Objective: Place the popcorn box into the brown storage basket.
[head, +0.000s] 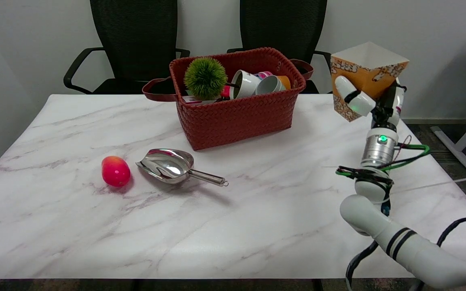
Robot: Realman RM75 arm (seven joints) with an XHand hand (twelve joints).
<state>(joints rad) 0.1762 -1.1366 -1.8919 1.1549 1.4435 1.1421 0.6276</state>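
Orange-and-white card forms the popcorn box [368, 66], shown in the head view held aloft to the right of the brown storage basket [237, 117] and clear of the marble surface [257, 210]. The right hand [368, 101] grips the box from below and from the sides, one white finger lying across its near face; the box tilts slightly, mouth upward. The basket already holds a green spiky ball [205, 78] and several cups [257, 83], leaving little free room, mostly toward its right end. A red fruit [115, 171] and a metal scoop [172, 165] lie close together, to the left. Advice: carry the box leftward above the rim, keep the grip light to avoid crushing the card, then lower before releasing.
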